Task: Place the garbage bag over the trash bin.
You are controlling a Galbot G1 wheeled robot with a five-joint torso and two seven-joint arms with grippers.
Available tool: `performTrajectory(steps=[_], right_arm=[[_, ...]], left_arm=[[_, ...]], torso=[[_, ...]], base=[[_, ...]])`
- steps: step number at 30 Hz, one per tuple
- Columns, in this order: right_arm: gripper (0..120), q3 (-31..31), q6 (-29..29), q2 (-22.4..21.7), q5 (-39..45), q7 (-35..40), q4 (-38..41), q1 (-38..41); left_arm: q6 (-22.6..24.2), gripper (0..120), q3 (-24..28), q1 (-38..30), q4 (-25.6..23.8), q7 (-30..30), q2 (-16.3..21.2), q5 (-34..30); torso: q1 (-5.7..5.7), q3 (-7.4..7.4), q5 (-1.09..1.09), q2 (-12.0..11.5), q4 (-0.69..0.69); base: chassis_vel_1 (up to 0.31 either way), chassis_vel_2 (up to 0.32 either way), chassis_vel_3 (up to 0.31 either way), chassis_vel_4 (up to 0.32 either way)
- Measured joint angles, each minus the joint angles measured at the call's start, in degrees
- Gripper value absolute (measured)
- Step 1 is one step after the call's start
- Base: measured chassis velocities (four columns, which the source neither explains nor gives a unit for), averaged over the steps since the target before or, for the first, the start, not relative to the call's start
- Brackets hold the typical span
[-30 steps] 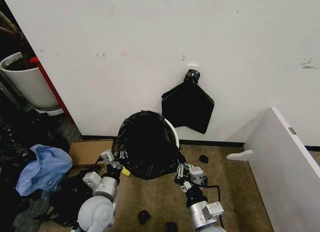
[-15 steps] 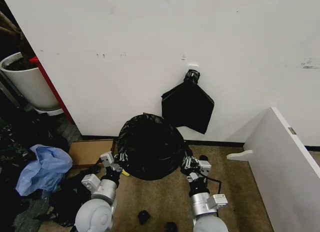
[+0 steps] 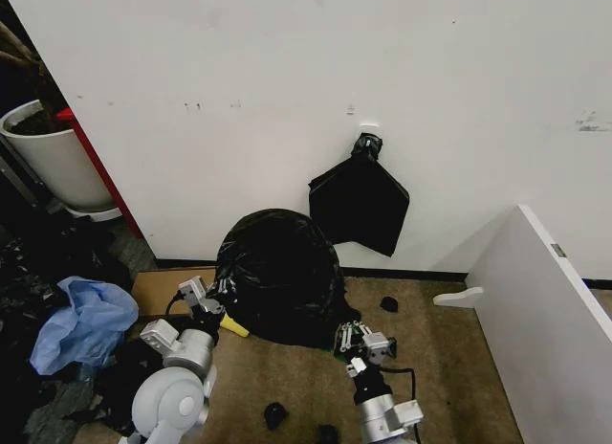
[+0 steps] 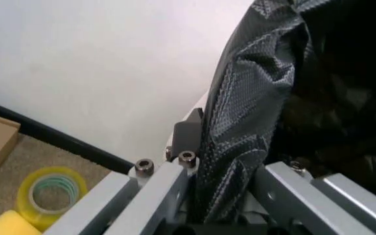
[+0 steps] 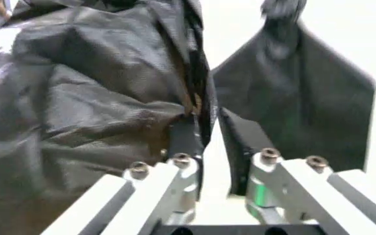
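Two grippers are flanking the garbage bag (image 3: 278, 275) in the head view, the left gripper (image 3: 214, 298) at its 9 o'clock and the right gripper (image 3: 348, 335) at its 4 o'clock, while the bag is draping the trash bin completely, hiding it against the wall. In the left wrist view, the left gripper (image 4: 224, 183) is pinching a fold of the garbage bag (image 4: 260, 98), a tape roll (image 4: 49, 194) lying at 8 o'clock. In the right wrist view, the right gripper (image 5: 211, 142) is standing slightly spread, one pad touching the garbage bag (image 5: 83, 93); whether it grips is hard to tell.
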Motion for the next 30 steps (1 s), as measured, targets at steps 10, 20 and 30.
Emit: performTrajectory(steps=[10,20,30], right_arm=[[47,4.99,3.02,-1.34,8.67,1.15,1.64,-2.25],[82,0.43,-2.19,-2.55,19.13,-6.09,8.37,-12.00],[100,1.03,-0.35,-1.15,8.66,-9.90,1.61,-8.06]], left_arm=[[3.25,1,-0.72,-1.61,-0.16,-3.70,0.04,-2.55],[4.70,1,-1.02,-3.16,1.30,-4.74,-0.10,-4.32],[7.12,1,-2.31,-2.71,-1.30,-5.48,-0.26,-8.32]], torso=[[0.00,0.00,0.00,0.00,0.00],[0.00,0.00,-0.01,0.00,0.00],[0.00,0.00,0.00,0.00,0.00]], base=[[0.000,0.000,0.000,0.000],[0.000,0.000,0.000,0.000],[0.000,0.000,0.000,0.000]])
